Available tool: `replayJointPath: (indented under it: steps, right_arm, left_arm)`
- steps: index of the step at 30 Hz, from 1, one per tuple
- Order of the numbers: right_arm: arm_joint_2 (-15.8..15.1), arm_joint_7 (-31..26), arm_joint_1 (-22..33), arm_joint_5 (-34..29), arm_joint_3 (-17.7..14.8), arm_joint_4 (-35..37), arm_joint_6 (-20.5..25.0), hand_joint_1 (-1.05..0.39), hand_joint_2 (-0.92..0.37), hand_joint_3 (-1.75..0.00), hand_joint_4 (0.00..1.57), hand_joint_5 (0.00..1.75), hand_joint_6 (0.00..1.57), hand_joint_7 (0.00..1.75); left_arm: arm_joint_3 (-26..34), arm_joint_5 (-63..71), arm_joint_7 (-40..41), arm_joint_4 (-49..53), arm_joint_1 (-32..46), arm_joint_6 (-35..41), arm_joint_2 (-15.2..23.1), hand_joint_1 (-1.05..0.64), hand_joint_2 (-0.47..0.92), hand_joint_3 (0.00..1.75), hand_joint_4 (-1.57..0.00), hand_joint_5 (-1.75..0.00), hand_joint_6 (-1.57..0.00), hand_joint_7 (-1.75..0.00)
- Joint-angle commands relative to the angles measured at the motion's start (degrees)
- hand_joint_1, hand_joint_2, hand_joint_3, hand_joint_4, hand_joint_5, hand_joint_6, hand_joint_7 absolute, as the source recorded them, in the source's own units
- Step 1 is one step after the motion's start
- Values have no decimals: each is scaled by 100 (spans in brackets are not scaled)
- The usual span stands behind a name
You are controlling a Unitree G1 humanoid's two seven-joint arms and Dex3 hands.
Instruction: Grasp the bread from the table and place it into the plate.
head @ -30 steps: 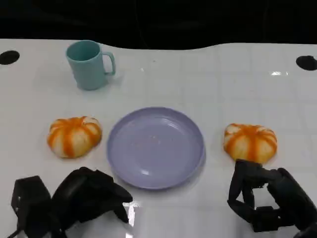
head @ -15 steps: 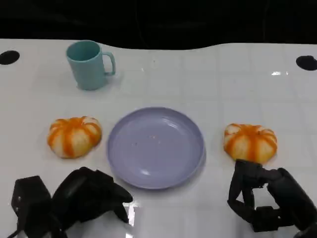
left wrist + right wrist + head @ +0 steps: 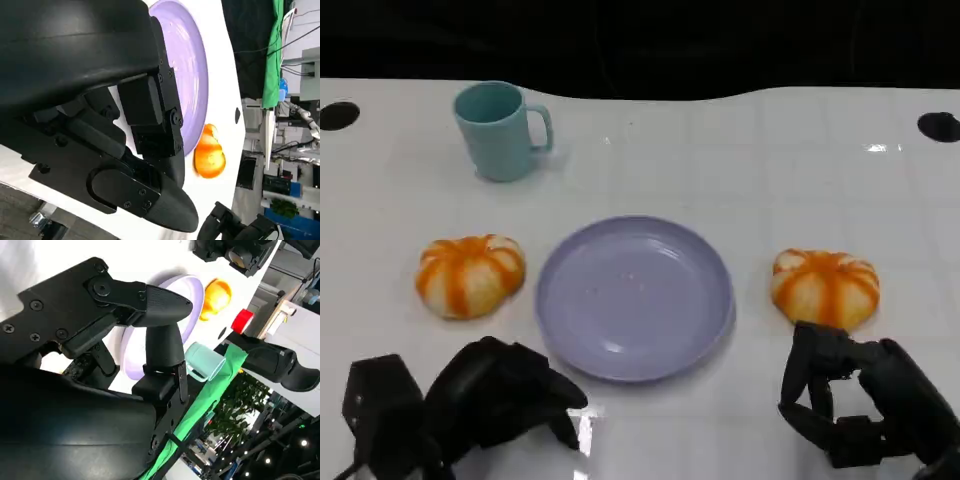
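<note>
My right hand [image 3: 850, 405] sits low at the near edge, fingertips together, nothing in it, just short of the right bread [image 3: 825, 287]. Left hand [image 3: 495, 400] is curled on nothing, near the left bread [image 3: 470, 274]. Plate [image 3: 634, 297] lies between both loaves (teal mug [image 3: 501, 130] far left).

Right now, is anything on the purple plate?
No bread lies on the plate; its surface shows bare apart from a few tiny specks. One bread sits on the table left of it, another bread on its right. What is under the plate is covered.
</note>
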Motion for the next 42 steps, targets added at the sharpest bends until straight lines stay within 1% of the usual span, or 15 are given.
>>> replayJointPath:
  steps: [1, 2, 4, 6, 21, 22, 23, 25, 28, 34, 35, 36, 38, 40, 42]
  right_arm:
    - [-94, 133, -9, 178, -60, -309, 254, -44, -77, -64, 86, 175, 64, 166]
    - [-110, 183, 0, 223, -66, -389, 336, -45, -78, -62, 85, 175, 64, 165]
    - [-125, 251, 20, 281, -76, -506, 455, -46, -84, -51, 73, 174, 56, 149]
    - [-126, 285, 37, 301, -83, -569, 519, -46, -86, -47, 71, 175, 55, 145]
    - [-114, 330, 64, 310, -103, -644, 594, -46, -88, -42, 70, 175, 55, 144]
    - [-158, 282, 34, 273, -164, -755, 600, -46, -88, -41, 63, 170, 48, 139]
    - [-190, 247, 14, 244, -210, -841, 606, -46, -88, -37, 51, 159, 38, 121]
    - [-217, 218, 1, 212, -262, -946, 629, -45, -89, -31, 40, 150, 33, 102]
    - [-209, 227, 19, 202, -275, -992, 667, -45, -90, -28, 38, 148, 32, 96]
    - [-211, 225, 28, 200, -274, -1020, 694, -45, -91, -25, 37, 147, 32, 94]
    - [-398, 11, -46, -269, -405, -1219, 902, -45, -91, -25, 37, 147, 32, 94]
    - [-538, -158, -102, -636, -502, -1371, 1072, -55, -92, -15, 24, 110, 26, 61]
    - [-722, -320, -131, -1125, -585, -1681, 1384, -62, -92, -11, 19, 77, 29, 27]
    - [-767, -347, -98, -1269, -559, -1856, 1552, -67, -92, -10, 16, 68, 28, 18]
    - [-864, -501, -91, -1595, -576, -2072, 1785, -69, -92, -8, 11, 63, 25, 12]
  left_arm:
    - [36, -6, 14, 54, -96, -13, 107, -105, 85, 0, -125, -92, -157, -4]
    - [37, -7, 11, 59, -98, -22, 105, -105, 85, 0, -125, -92, -157, -4]
    - [39, -7, 7, 67, -101, -36, 103, -105, 85, 0, -125, -92, -157, -4]
    - [40, -6, 5, 72, -103, -40, 102, -105, 85, 0, -125, -92, -157, -4]
    - [48, -1, 2, 77, -106, -43, 100, -105, 85, 0, -125, -92, -157, -3]
    - [46, 1, -1, 85, -106, -54, 97, -105, 85, 0, -125, -92, -157, -3]
    - [45, 3, -3, 91, -106, -62, 95, -105, 85, 0, -125, -92, -157, -3]
    - [45, 5, -6, 99, -107, -72, 92, -105, 85, 0, -124, -92, -157, -3]
    - [46, 5, -6, 105, -109, -76, 92, -105, 85, 0, -124, -92, -157, -3]
    - [47, 5, -7, 108, -110, -79, 92, -105, 85, 0, -124, -92, -157, -3]
    - [51, -8, -20, 109, -113, -59, 87, -105, 85, 0, -124, -92, -157, -3]
    - [53, -10, -22, 113, -117, -53, 86, -105, 85, 0, -124, -92, -157, -3]
    - [43, 20, 14, 113, -118, -69, 97, -105, 85, 0, -124, -92, -157, -3]
    - [33, 45, 42, 103, -115, -86, 105, -105, 86, 0, -124, -92, -157, -3]
    - [42, 14, 17, 86, -110, -45, 88, -105, 85, 0, -124, -93, -157, -3]
